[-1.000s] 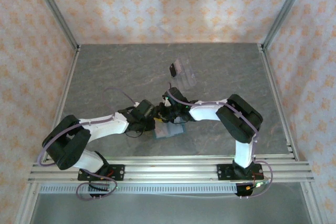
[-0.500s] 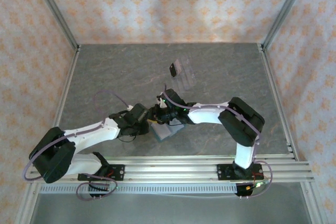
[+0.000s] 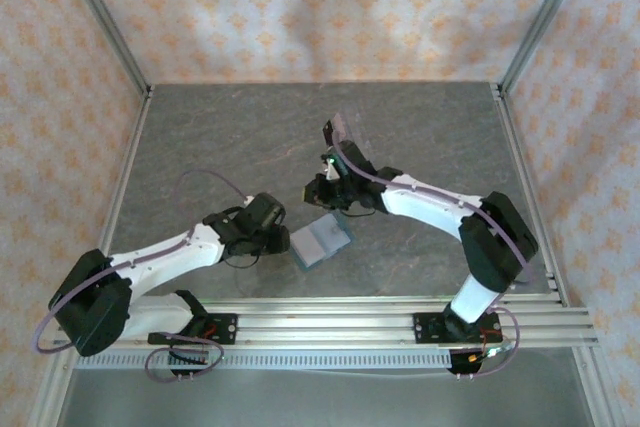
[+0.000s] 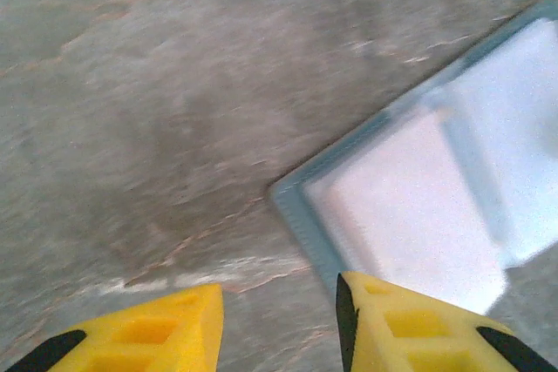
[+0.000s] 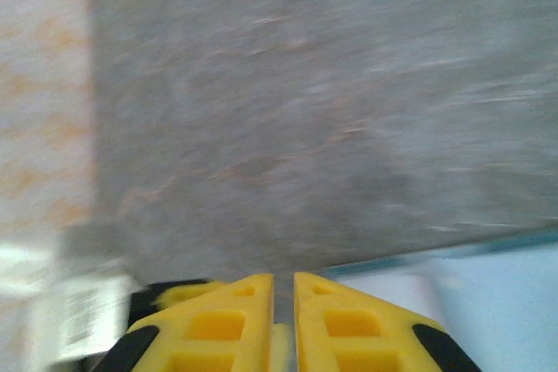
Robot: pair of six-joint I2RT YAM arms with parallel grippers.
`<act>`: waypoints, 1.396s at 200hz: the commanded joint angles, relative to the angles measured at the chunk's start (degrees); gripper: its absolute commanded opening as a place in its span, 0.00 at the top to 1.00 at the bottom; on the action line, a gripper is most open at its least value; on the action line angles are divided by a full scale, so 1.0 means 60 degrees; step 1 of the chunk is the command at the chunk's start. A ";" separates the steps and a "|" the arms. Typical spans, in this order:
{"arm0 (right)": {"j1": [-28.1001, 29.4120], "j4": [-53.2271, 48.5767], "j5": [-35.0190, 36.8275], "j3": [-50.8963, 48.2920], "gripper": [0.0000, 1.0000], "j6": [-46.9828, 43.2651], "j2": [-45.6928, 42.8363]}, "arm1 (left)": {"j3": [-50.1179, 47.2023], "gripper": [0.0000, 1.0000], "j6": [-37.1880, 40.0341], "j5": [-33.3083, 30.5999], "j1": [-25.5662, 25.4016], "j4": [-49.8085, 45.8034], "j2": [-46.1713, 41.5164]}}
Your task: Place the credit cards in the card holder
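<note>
The teal card holder [image 3: 322,240] lies open on the table, its lighter inside facing up. In the left wrist view the card holder [image 4: 301,206] shows a teal rim around a pale rectangle that may be a card; I cannot tell. My left gripper [image 3: 283,234] stands open just left of it, with bare table between the fingers [image 4: 410,328]. Behind the holder hovers my right gripper [image 3: 320,197], its fingers [image 5: 231,320] shut with nothing seen between them. A black credit card [image 3: 328,133] stands in the clear tray. A pinkish card shows beside it.
The clear ridged tray [image 3: 352,144] sits behind the right gripper, mid-table. A blurred dark shape with a white label [image 5: 87,324] is at the lower left of the right wrist view. Patterned walls and metal posts enclose the grey table [image 3: 200,147].
The right gripper has pulled back from the card holder toward the clear tray. The left gripper has drawn slightly left, and the open holder now lies uncovered.
</note>
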 commanded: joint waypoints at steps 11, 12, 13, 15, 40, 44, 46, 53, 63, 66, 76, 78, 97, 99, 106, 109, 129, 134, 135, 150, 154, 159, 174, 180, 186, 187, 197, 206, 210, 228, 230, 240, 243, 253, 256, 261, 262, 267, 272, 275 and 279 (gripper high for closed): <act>-0.0721 -0.3361 0.2552 0.2150 0.78 -0.2023 0.0073 | 0.0762 0.59 0.0151 0.0147 -0.0235 0.0240 0.1008; -0.0738 -0.3416 0.2620 0.2232 0.78 -0.2072 0.0110 | 0.0772 0.59 0.0151 0.0154 -0.0250 0.0255 0.1053; -0.0762 -0.3487 0.2676 0.2317 0.78 -0.2118 0.0144 | 0.0792 0.59 0.0143 0.0149 -0.0257 0.0269 0.1104; -0.0802 -0.3607 0.2795 0.2436 0.78 -0.2208 0.0213 | 0.0821 0.59 0.0138 0.0157 -0.0270 0.0298 0.1183; -0.1384 -0.4703 0.3650 0.4439 0.78 -0.3149 0.1457 | 0.1198 0.60 0.0085 0.0046 -0.0461 0.0447 0.2021; -0.1457 -0.4820 0.3699 0.4786 0.78 -0.3284 0.1686 | 0.1226 0.60 0.0065 0.0032 -0.0476 0.0468 0.2123; -0.1488 -0.4863 0.3728 0.4935 0.78 -0.3349 0.1792 | 0.1234 0.60 0.0052 0.0029 -0.0482 0.0484 0.2174; -0.1577 -0.4991 0.3850 0.5417 0.78 -0.3559 0.2154 | 0.1229 0.61 0.0012 0.0003 -0.0504 0.0527 0.2291; -0.1671 -0.5271 0.4112 0.6156 0.79 -0.3818 0.2768 | 0.1169 0.61 -0.0035 -0.0041 -0.0527 0.0576 0.2423; -0.1689 -0.5371 0.4175 0.6405 0.79 -0.3882 0.2956 | 0.1136 0.61 -0.0060 -0.0052 -0.0528 0.0588 0.2440; -0.1772 -0.5629 0.4261 0.7149 0.79 -0.4092 0.3570 | 0.1015 0.62 -0.0109 -0.0071 -0.0542 0.0631 0.2455; -0.1787 -0.5687 0.4294 0.7306 0.79 -0.4118 0.3691 | 0.0979 0.62 -0.0120 -0.0074 -0.0542 0.0642 0.2459; -0.1889 -0.6218 0.4576 0.8708 0.79 -0.4375 0.4792 | 0.0773 0.62 -0.0157 -0.0153 -0.0543 0.0608 0.2371; -0.1896 -0.6263 0.4570 0.8842 0.79 -0.4394 0.4868 | 0.0750 0.62 -0.0157 -0.0160 -0.0543 0.0607 0.2361; -0.1935 -0.6345 0.4591 0.9272 0.79 -0.4492 0.5248 | 0.0698 0.62 -0.0172 -0.0176 -0.0542 0.0580 0.2343; -0.1953 -0.6375 0.4616 0.9433 0.79 -0.4528 0.5394 | 0.0674 0.62 -0.0172 -0.0175 -0.0546 0.0577 0.2330; -0.2045 -0.6939 0.4673 1.0919 0.79 -0.4689 0.6429 | 0.0564 0.62 -0.0172 -0.0176 -0.0557 0.0569 0.2284; -0.2067 -0.7081 0.4743 1.1282 0.79 -0.4737 0.6655 | 0.0549 0.62 -0.0172 -0.0199 -0.0544 0.0555 0.2282; -0.2071 -0.7092 0.4748 1.1354 0.79 -0.4754 0.6697 | 0.0548 0.62 -0.0172 -0.0195 -0.0543 0.0551 0.2276; -0.2129 -0.7432 0.4880 1.2298 0.79 -0.4832 0.7273 | 0.0491 0.62 -0.0179 -0.0220 -0.0550 0.0560 0.2284; -0.2144 -0.7497 0.4898 1.2485 0.79 -0.4855 0.7384 | 0.0464 0.62 -0.0186 -0.0198 -0.0546 0.0583 0.2291; -0.2161 -0.7542 0.4934 1.2730 0.79 -0.4897 0.7517 | 0.0440 0.62 -0.0199 -0.0179 -0.0550 0.0616 0.2298; -0.2226 -0.7680 0.5032 1.3242 0.78 -0.4966 0.7832 | 0.0365 0.63 -0.0244 -0.0134 -0.0557 0.0709 0.2311; -0.2256 -0.7728 0.5010 1.3392 0.78 -0.4997 0.7938 | 0.0344 0.63 -0.0258 -0.0136 -0.0557 0.0737 0.2313; -0.2290 -0.7795 0.5017 1.3537 0.78 -0.5015 0.8041 | 0.0328 0.63 -0.0260 -0.0121 -0.0559 0.0760 0.2313; -0.2292 -0.7801 0.5017 1.3558 0.78 -0.5018 0.8057 | 0.0321 0.63 -0.0260 -0.0120 -0.0558 0.0763 0.2313; -0.2349 -0.7856 0.4932 1.3702 0.77 -0.5041 0.8197 | 0.0299 0.63 -0.0274 -0.0118 -0.0553 0.0780 0.2313; -0.2378 -0.7811 0.4727 1.3699 0.77 -0.5086 0.8260 | 0.0271 0.63 -0.0269 -0.0130 -0.0544 0.0788 0.2313; -0.2375 -0.7773 0.4667 1.3685 0.77 -0.5092 0.8263 | 0.0262 0.63 -0.0260 -0.0133 -0.0542 0.0796 0.2313; -0.2373 -0.7627 0.4375 1.3645 0.77 -0.5081 0.8378 | 0.0263 0.63 -0.0232 -0.0119 -0.0557 0.0789 0.2328; -0.2372 -0.7619 0.4351 1.3643 0.77 -0.5072 0.8387 | 0.0257 0.63 -0.0231 -0.0119 -0.0550 0.0791 0.2335; -0.2376 -0.7566 0.4265 1.3652 0.77 -0.5041 0.8473 | 0.0269 0.63 -0.0216 -0.0117 -0.0547 0.0792 0.2357; -0.2381 -0.7548 0.4259 1.3652 0.77 -0.5041 0.8492 | 0.0269 0.63 -0.0216 -0.0116 -0.0547 0.0796 0.2368; -0.2379 -0.7503 0.4256 1.3645 0.77 -0.5009 0.8566 | 0.0284 0.63 -0.0216 -0.0097 -0.0550 0.0796 0.2372; -0.2385 -0.7481 0.4243 1.3651 0.77 -0.5014 0.8581 | 0.0284 0.63 -0.0216 -0.0103 -0.0551 0.0796 0.2372; -0.2382 -0.7459 0.4233 1.3652 0.77 -0.5017 0.8610 | 0.0271 0.63 -0.0215 -0.0090 -0.0547 0.0807 0.2353; -0.2382 -0.7457 0.4237 1.3652 0.77 -0.5019 0.8612 | 0.0270 0.63 -0.0223 -0.0089 -0.0545 0.0802 0.2355; -0.2382 -0.7430 0.4230 1.3652 0.77 -0.5011 0.8640 | 0.0269 0.63 -0.0230 -0.0088 -0.0548 0.0797 0.2357; -0.2382 -0.7414 0.4247 1.3652 0.77 -0.5008 0.8657 | 0.0255 0.63 -0.0231 -0.0089 -0.0554 0.0796 0.2343; -0.2382 -0.7404 0.4243 1.3650 0.77 -0.5017 0.8666 | 0.0255 0.63 -0.0231 -0.0100 -0.0551 0.0796 0.2330; -0.2379 -0.7397 0.4255 1.3652 0.77 -0.5020 0.8684 | 0.0241 0.63 -0.0231 -0.0104 -0.0551 0.0796 0.2317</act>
